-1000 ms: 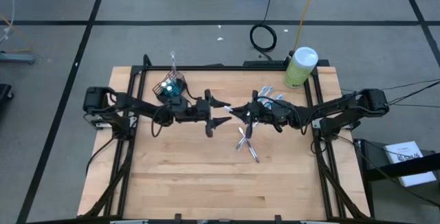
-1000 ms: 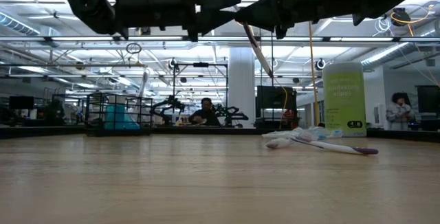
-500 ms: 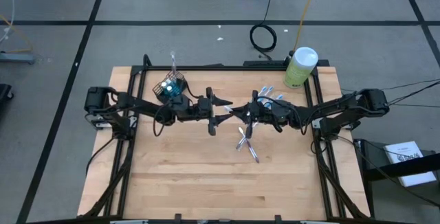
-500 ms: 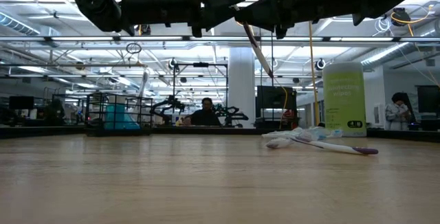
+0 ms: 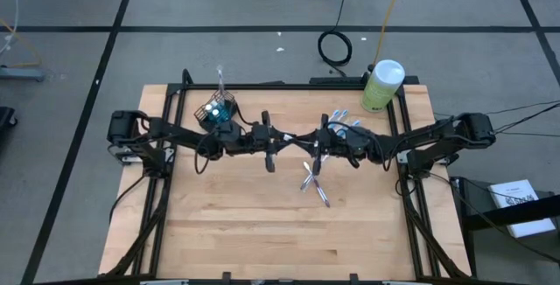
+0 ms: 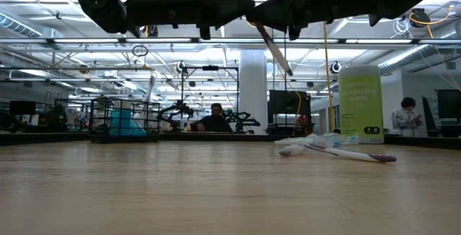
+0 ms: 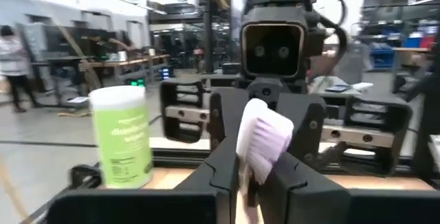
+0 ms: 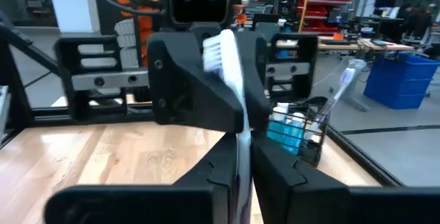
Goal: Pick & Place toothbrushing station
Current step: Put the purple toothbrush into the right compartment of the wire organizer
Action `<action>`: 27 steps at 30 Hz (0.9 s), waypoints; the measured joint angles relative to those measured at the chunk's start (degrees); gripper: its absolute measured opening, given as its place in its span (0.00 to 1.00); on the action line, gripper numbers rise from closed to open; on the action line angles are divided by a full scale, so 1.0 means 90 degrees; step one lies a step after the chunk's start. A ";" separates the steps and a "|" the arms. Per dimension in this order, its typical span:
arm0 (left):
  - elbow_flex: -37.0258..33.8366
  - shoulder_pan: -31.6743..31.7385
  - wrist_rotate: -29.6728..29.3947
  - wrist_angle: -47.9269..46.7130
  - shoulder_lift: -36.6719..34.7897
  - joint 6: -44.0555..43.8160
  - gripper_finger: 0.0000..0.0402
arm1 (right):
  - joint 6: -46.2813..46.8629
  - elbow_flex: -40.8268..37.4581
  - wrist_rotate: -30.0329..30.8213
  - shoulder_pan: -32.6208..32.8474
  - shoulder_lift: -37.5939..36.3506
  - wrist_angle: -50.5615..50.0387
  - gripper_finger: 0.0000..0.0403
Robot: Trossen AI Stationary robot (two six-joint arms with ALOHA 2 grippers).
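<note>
One white toothbrush [image 6: 272,44] hangs slanted in mid-air over the table's middle, between my two grippers. They meet tip to tip, my left gripper [image 5: 282,139] from the table's left and my right gripper [image 5: 306,139] from its right, each shut on the brush. The dark wire-mesh cup holder [image 5: 220,109] stands at the far left with a toothbrush [image 5: 219,79] upright in it. More toothbrushes [image 5: 315,183] lie loose on the wood below and beyond my right gripper. My left gripper pinches the toothbrush just below its bristle head [image 7: 263,143] between its two fingers. The fingers lie level, coming from the table's left. The head sticks up past the fingertips. My right gripper pinches the toothbrush's shaft [image 8: 242,157] between its two fingers, level, from the table's right. The brush is lifted clear of the table and tilted, its handle end [image 6: 289,71] hanging below the fingers.
A pale green canister [image 5: 382,84] with a white lid stands at the table's far right corner. Another cluster of toothbrushes [image 5: 348,128] lies near my right arm. The near half of the wooden table [image 5: 262,232] is bare. People show in the room behind.
My left gripper's fingers have shut on the toothbrush's head end, taking hold of it while my right gripper keeps it. The brush has tipped slightly. Neither arm has moved from its place.
</note>
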 joint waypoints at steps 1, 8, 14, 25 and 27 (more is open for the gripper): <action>-0.0002 -0.0001 -0.0135 0.0007 -0.0039 -0.0001 0.09 | 0.0024 0.0000 0.0010 0.0000 -0.0002 -0.0009 0.11; -0.0002 0.0086 -0.0595 -0.0813 -0.0932 0.0426 0.04 | 0.0049 0.0000 0.0034 -0.0005 0.0000 -0.0223 0.25; -0.0002 0.0154 -0.2405 -0.2270 -0.2164 0.1228 0.07 | 0.0134 -0.0002 -0.0056 0.0013 0.0010 -0.0292 0.32; -0.0092 0.1207 -0.4086 -0.4613 -0.3856 0.1498 0.04 | 0.0265 -0.0007 -0.0019 0.0004 0.0005 -0.0299 0.33; -0.0258 0.1638 -0.4092 -0.4747 -0.4003 0.1223 0.06 | 0.0265 -0.0007 -0.0010 0.0000 0.0005 -0.0325 0.32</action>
